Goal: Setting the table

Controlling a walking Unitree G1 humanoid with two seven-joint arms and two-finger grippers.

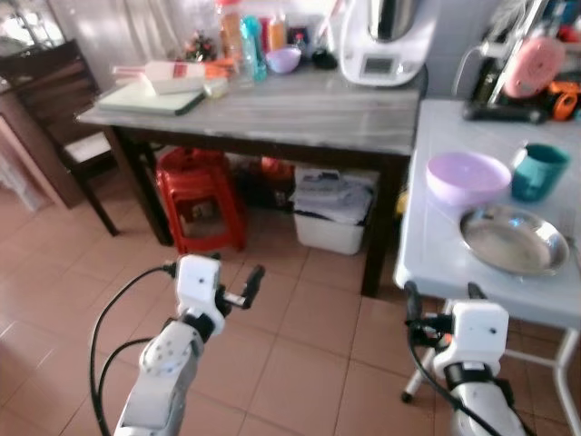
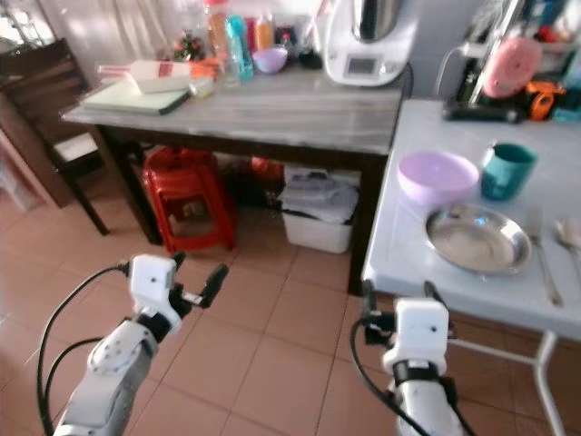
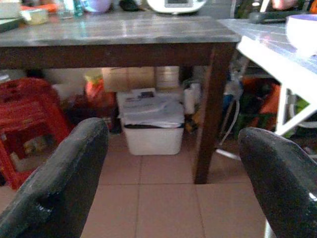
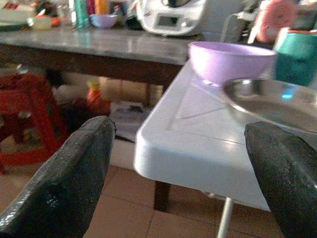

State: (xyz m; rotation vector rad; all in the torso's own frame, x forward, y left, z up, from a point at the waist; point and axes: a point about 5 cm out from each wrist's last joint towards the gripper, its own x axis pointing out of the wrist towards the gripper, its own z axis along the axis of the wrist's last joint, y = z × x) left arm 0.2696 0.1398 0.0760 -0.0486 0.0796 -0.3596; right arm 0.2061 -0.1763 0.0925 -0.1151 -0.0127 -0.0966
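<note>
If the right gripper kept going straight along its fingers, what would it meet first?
Most likely the near edge of the white plastic table, which lies between the right gripper's open fingers. Above it sit the round steel plate and the lilac bowl; depth is uncertain.

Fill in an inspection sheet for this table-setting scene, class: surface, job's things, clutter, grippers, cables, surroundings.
Surface: white table on the robot's right, beside a grey-topped table.
Job's things: purple bowl, teal cup and steel plate grouped near the white table's front; fork and spoon right of the plate.
Clutter: bottles, small bowl, white appliance on the grey table.
Grippers: left gripper and right gripper both open, empty, low before the tables.
Cables: black cable looping along the left arm.
Surroundings: red stool, white bin, tiled floor.
</note>
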